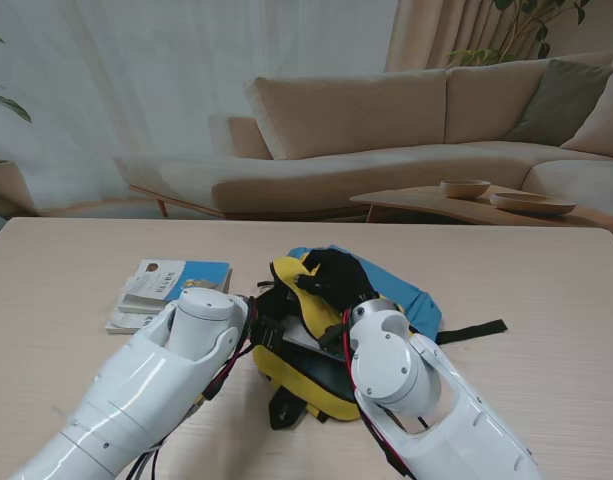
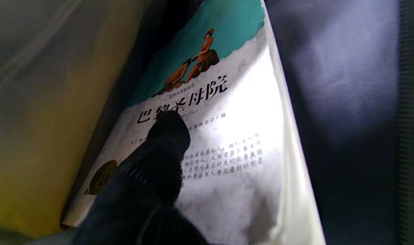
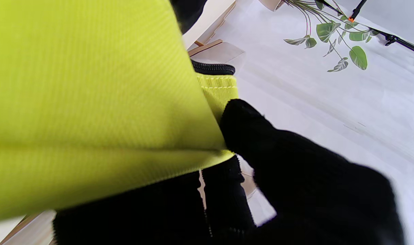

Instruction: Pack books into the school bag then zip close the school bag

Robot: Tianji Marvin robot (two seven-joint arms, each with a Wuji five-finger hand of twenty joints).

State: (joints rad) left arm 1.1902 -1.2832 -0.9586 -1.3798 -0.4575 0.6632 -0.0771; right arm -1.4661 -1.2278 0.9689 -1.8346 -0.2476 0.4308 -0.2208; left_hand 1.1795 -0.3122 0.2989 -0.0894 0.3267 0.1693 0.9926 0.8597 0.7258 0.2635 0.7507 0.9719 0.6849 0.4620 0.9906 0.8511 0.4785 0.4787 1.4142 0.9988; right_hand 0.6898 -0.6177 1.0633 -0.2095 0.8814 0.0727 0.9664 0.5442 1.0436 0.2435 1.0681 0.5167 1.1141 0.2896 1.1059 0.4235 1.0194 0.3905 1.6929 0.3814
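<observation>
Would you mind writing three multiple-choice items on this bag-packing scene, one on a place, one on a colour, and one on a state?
1. Where do the spare books lie in the stand's view?
A. Left of the school bag
B. On the sofa
C. Right of the school bag

2. What colour is the flap that the right hand grips?
A. Red
B. Yellow
C. White

3. What state is the school bag in?
A. Zipped shut
C. Open, with a book going in
B. Hanging from a hook

Answers:
1 A, the stack sits on the table to the bag's left.
2 B, the right wrist view shows yellow fabric pinched between black-gloved fingers.
3 C, the left wrist view shows the left hand touching a book between dark inner walls.
</observation>
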